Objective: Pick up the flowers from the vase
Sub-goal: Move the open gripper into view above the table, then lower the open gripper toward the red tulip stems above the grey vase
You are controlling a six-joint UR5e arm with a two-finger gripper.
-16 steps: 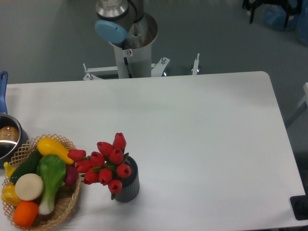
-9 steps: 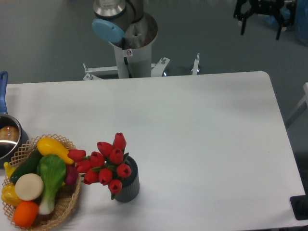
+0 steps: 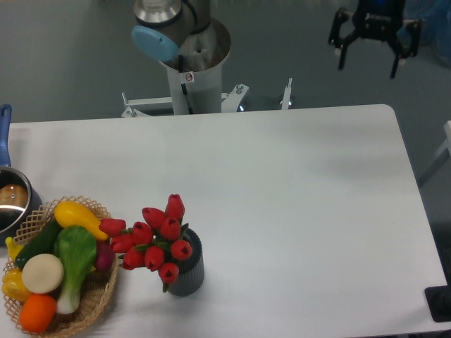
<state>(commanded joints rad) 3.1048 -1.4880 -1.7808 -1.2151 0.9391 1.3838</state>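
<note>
White table, woven basket at front left, vase just beside it, pot at left edge

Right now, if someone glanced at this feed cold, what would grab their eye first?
First the bunch of red tulip flowers standing in the small dark grey ribbed vase near the table's front left. Beside it, at the left edge, a woven basket is heaped with colourful vegetables. Far off at the top right, the black two-finger gripper hangs open beyond the white table, holding nothing.
</note>
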